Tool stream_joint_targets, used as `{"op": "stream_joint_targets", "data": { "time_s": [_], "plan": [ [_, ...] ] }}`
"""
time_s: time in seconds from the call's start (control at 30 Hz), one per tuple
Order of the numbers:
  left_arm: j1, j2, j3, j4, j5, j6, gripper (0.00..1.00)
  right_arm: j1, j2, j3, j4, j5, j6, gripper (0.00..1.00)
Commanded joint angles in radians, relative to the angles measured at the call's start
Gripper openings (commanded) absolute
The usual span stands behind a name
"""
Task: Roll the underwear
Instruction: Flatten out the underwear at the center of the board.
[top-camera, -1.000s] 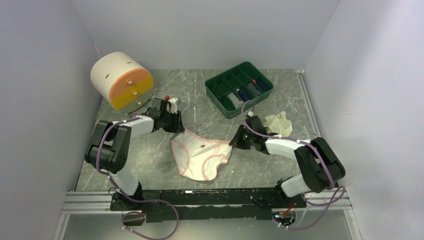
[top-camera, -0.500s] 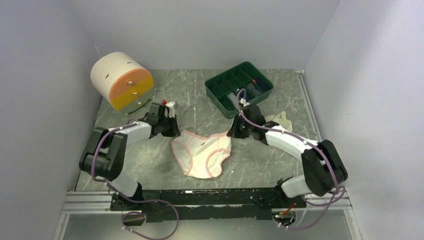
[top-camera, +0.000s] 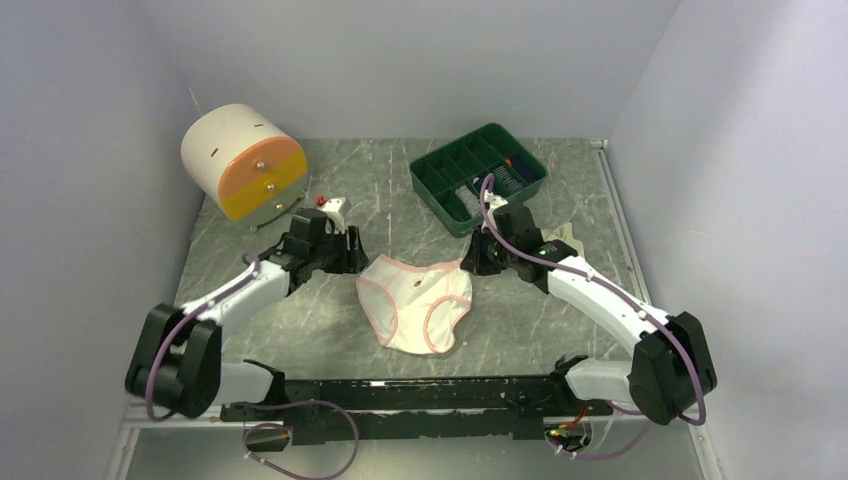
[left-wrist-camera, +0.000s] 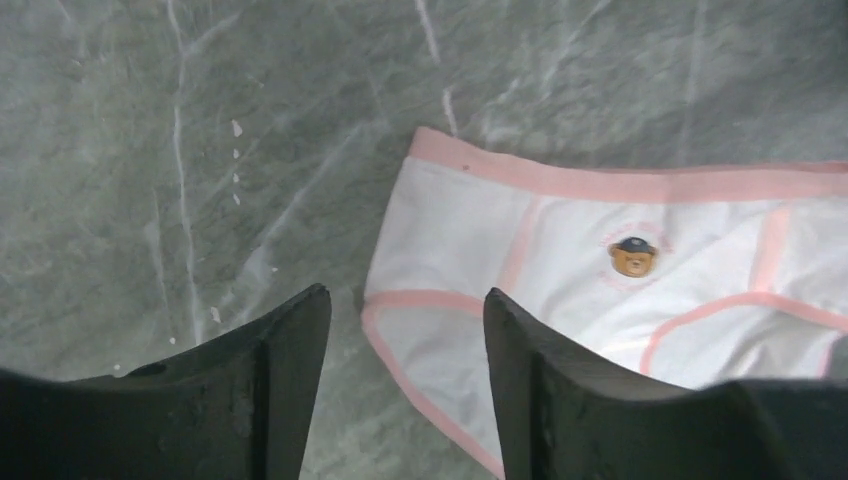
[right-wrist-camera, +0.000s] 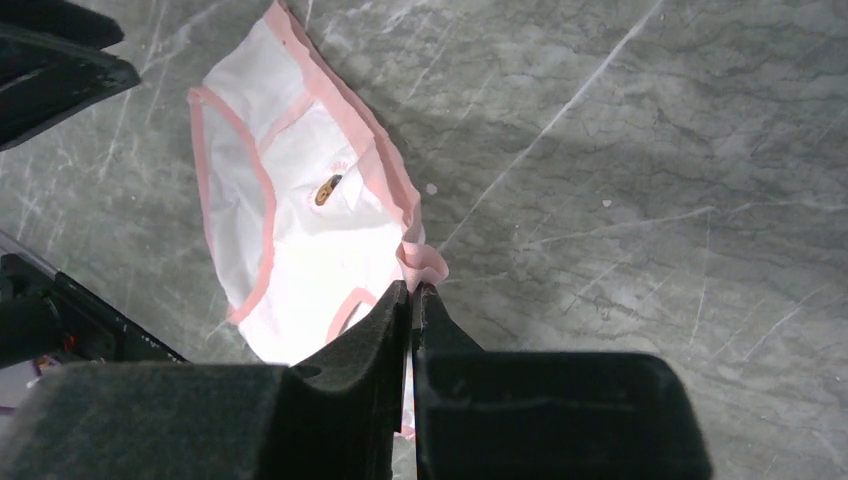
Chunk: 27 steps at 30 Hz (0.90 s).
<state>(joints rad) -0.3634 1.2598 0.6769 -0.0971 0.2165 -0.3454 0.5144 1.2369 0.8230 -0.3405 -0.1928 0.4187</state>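
Observation:
The white underwear with pink trim (top-camera: 415, 300) lies spread flat on the table's middle, waistband toward the back. In the left wrist view the underwear (left-wrist-camera: 600, 250) shows a small bear badge. My left gripper (top-camera: 350, 258) stands open at its left waistband corner, nothing between its fingers (left-wrist-camera: 405, 293). My right gripper (top-camera: 470, 262) is shut on the right waistband corner; the pink band bunches at the tips (right-wrist-camera: 412, 286). A cream-white underwear (top-camera: 566, 234) lies crumpled behind the right arm, mostly hidden.
A green compartment tray (top-camera: 478, 175) holding rolled cloths stands at the back right. A white and orange drum-shaped box (top-camera: 243, 162) sits at the back left. Grey walls close three sides of the marble table (top-camera: 300, 320).
The left gripper, shut on the left corner a moment ago, has opened and let it go. Both grippers rose, and the underwear was drawn slightly right.

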Motion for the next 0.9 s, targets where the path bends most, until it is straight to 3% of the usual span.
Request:
{"op": "stream_joint_targets", "data": {
  "time_s": [0.0, 0.1, 0.23, 0.63, 0.77, 0.87],
  "plan": [
    [-0.008, 0.148, 0.082, -0.023, -0.028, 0.049, 0.66, 0.003, 0.031, -0.022, 0.031, 0.007, -0.015, 0.07],
    [-0.044, 0.226, 0.123, 0.041, -0.034, 0.077, 0.73, 0.003, 0.059, -0.018, 0.043, 0.004, -0.018, 0.07],
    [-0.103, 0.356, 0.242, -0.042, -0.128, 0.145, 0.72, 0.003, 0.087, -0.010, 0.053, 0.001, -0.022, 0.07],
    [-0.174, 0.553, 0.437, -0.224, -0.250, 0.252, 0.64, 0.003, 0.113, -0.004, 0.058, -0.013, -0.024, 0.07],
    [-0.190, 0.610, 0.465, -0.237, -0.232, 0.265, 0.53, 0.003, 0.123, -0.002, 0.064, -0.020, -0.027, 0.07],
    [-0.206, 0.630, 0.465, -0.241, -0.235, 0.259, 0.39, 0.003, 0.133, 0.003, 0.058, -0.017, -0.035, 0.07]
  ]
}}
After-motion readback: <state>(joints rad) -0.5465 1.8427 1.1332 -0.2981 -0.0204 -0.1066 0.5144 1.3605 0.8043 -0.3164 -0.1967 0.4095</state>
